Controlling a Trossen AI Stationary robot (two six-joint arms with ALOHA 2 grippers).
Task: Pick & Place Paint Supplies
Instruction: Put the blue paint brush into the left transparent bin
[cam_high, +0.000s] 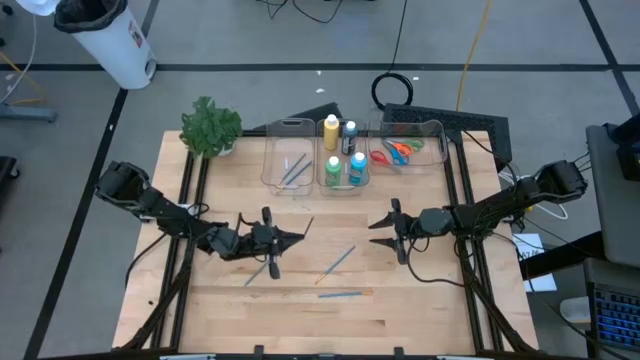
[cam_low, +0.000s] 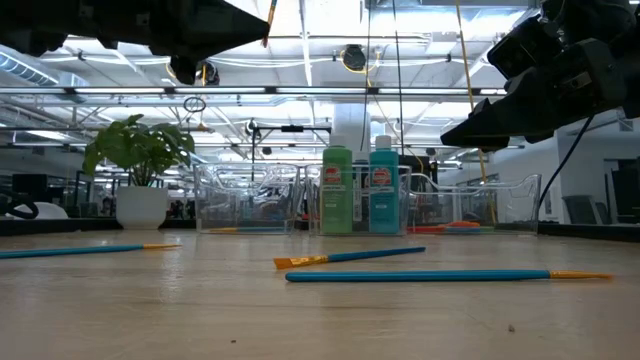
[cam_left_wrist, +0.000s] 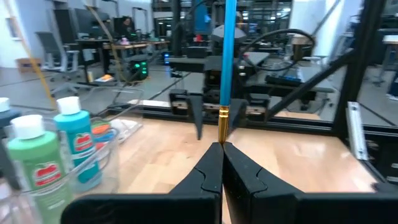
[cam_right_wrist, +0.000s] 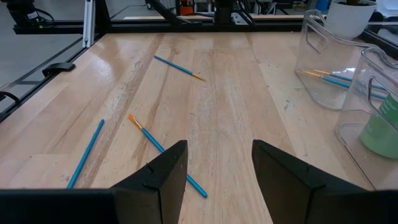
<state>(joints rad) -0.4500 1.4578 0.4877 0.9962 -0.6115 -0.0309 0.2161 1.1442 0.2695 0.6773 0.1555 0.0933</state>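
My left gripper (cam_high: 298, 237) hangs above the table's left middle, shut on a thin blue paintbrush (cam_left_wrist: 227, 56). My right gripper (cam_high: 385, 228) is open and empty above the table's right middle, its fingers (cam_right_wrist: 163, 174) pointing toward the left arm. Three more blue brushes lie flat on the table: one (cam_high: 338, 262) in the middle, one (cam_high: 345, 294) nearer the front, and one (cam_high: 262, 272) under the left gripper. The left clear bin (cam_high: 290, 165) holds brushes. The middle bin (cam_high: 343, 165) holds paint bottles: yellow (cam_high: 331, 130), green (cam_high: 334, 172), blue (cam_high: 357, 168). The right bin (cam_high: 405, 150) holds scissors. My left gripper pinches the brush between its two fingertips, right at the gold ferrule (cam_left_wrist: 221, 127). The part behind the ferrule is hidden between the fingers. The fingers lie level, pointing toward the table's right. The blue shaft sticks out past the fingertips, lifted clear of the table.
A leafy plant in a white pot (cam_high: 210, 128) stands at the far left corner. The three clear bins stand in a row along the far edge. Bare wood (cam_high: 300, 320) shows along the front edge. Black frame rails (cam_high: 465, 250) run along both sides.
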